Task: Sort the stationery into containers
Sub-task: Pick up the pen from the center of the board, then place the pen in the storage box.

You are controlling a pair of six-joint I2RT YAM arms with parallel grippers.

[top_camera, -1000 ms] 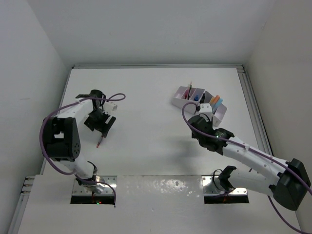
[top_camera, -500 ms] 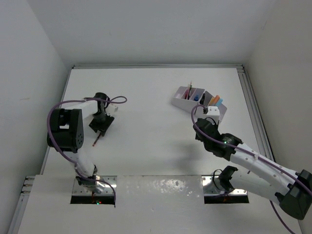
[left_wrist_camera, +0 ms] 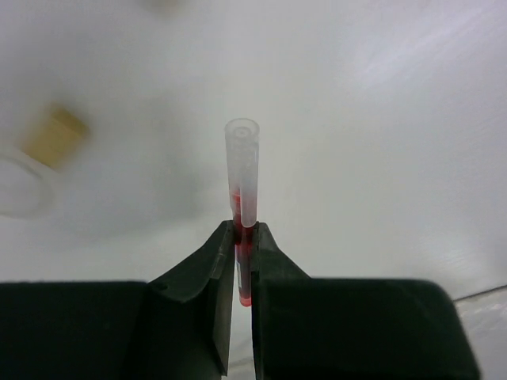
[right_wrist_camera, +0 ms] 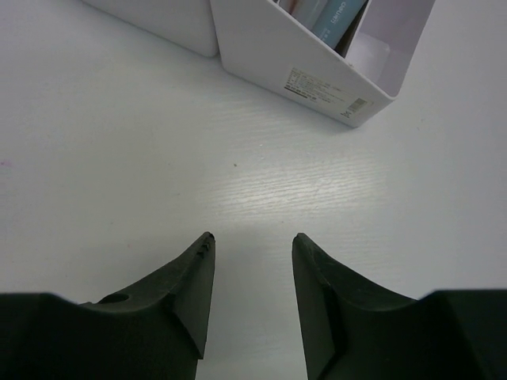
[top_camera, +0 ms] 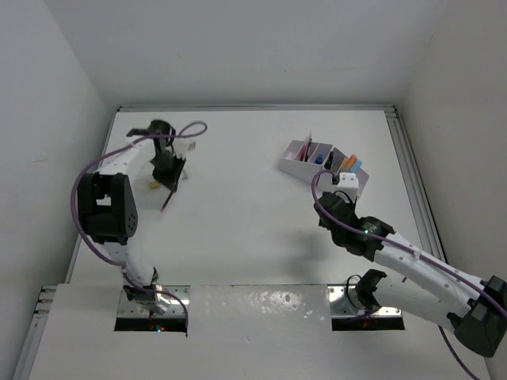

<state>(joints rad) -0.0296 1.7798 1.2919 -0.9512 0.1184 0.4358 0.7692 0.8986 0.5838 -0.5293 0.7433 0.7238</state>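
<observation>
Top external view, catalogued with both wrist views. Rated the sorting as well along, not finished.

Logged inside the containers [top_camera: 295,152], standing in the slanted compartments: pink pen [top_camera: 307,145], blue-capped bottle [top_camera: 318,158], orange marker [top_camera: 348,161], blue marker [top_camera: 357,166].

Logged well to the left of the containers, across the worktop [top_camera: 238,182]: left gripper [left_wrist_camera: 244,233], jaws pinching a red pen [left_wrist_camera: 242,178] near its middle, clear cap pointing up towards the wrist camera. Judged as raised off the worktop, going by the blurred ground behind it in the left wrist view.

Logged just in front of the containers: right gripper [right_wrist_camera: 252,245], jaws spread, holding nothing, aimed towards the containers.

Counted as left to do: carrying the red pen across to the containers and dropping it in. Also a small tan item [left_wrist_camera: 54,136] lying beyond the pen, farther still from the containers, too blurred to name. Spotted no other loose stationery.

Changed against a second earlier:
- Closed the left jaws, formerly spread above the red pen as it lay flat.
- Swung the left gripper rearward, now about level with the containers, pen carried along.
- Drew the right gripper back slightly from the containers, with much the same spread.
- Left the contents of the containers as they were.
</observation>
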